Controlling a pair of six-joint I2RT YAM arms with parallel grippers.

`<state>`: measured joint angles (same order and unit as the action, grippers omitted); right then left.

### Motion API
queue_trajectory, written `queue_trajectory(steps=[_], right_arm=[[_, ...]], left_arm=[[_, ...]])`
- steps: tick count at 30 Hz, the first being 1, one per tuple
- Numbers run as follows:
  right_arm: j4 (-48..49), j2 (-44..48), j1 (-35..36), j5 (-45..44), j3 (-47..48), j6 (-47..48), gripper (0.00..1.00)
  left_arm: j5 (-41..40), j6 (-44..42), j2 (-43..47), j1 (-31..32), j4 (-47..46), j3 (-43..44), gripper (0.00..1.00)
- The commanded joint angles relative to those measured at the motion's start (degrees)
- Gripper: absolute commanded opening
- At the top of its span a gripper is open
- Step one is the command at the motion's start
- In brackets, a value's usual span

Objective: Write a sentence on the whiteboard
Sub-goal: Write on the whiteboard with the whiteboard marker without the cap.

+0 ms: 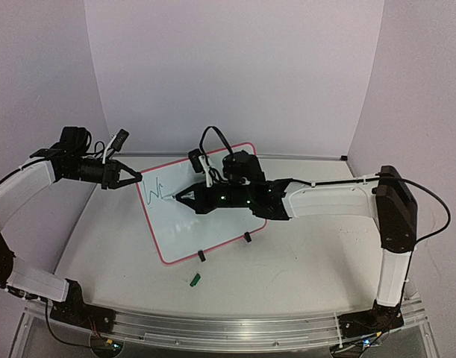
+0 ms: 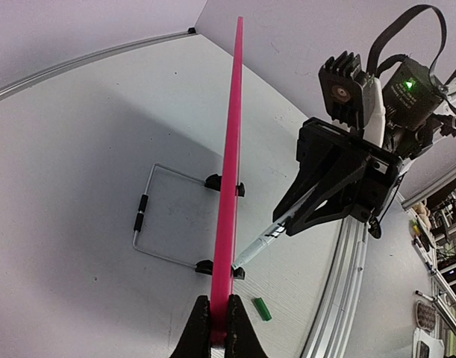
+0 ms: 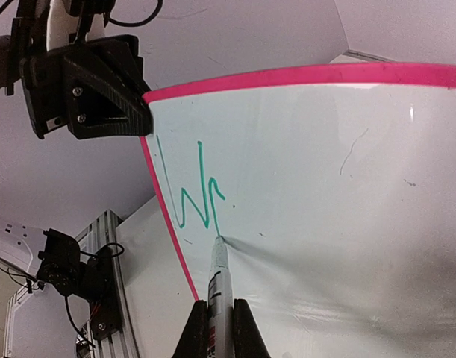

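With the left pincer (image 1: pixel 138 177) clamped on the whiteboard (image 1: pixel 198 227) and the right pincer (image 3: pixel 216 307) on the marker (image 3: pixel 219 270), the sentence (image 3: pixel 202 186) is only what looks like "W"; most remains.

Whiteboard (image 3: pixel 347 224): green "W", next stroke unreadable.

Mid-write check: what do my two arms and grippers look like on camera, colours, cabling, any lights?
The left arm and right arm have white shells with black joint housings. The left gripper and right gripper are matte black and taper to angular wedges. A black cable arcs over the right wrist, where a green light glows.
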<state>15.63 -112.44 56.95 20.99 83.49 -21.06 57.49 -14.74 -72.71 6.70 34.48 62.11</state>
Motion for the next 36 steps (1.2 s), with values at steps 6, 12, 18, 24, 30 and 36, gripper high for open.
queue_trajectory(steps=[6, 12, 18, 24, 30, 36], right_arm=[[0.6, 2.9, -0.5, -5.6, -0.7, 0.4, 0.00], [2.0, 3.1, -0.5, -6.1, 0.7, 0.1, 0.00], [2.4, 2.6, -0.5, -6.7, 2.0, 0.1, 0.00], [3.2, 2.6, -0.4, -7.2, 2.4, -0.1, 0.00], [4.2, 2.4, -0.5, -7.5, 2.4, -0.4, 0.00], [4.6, 2.2, -0.5, -7.6, 2.2, -0.6, 0.00]], left_arm=[[1.0, 0.1, 1.3, -0.1, -0.1, 0.1, 0.00], [1.0, 0.1, 1.3, -0.1, -0.1, 0.2, 0.00], [1.1, 0.0, 1.4, -0.1, -0.1, 0.2, 0.00], [1.1, 0.1, 1.4, -0.1, -0.1, 0.3, 0.00], [1.2, 0.0, 1.5, -0.1, -0.1, 0.3, 0.00], [1.1, -0.1, 1.4, -0.1, -0.1, 0.2, 0.00]])
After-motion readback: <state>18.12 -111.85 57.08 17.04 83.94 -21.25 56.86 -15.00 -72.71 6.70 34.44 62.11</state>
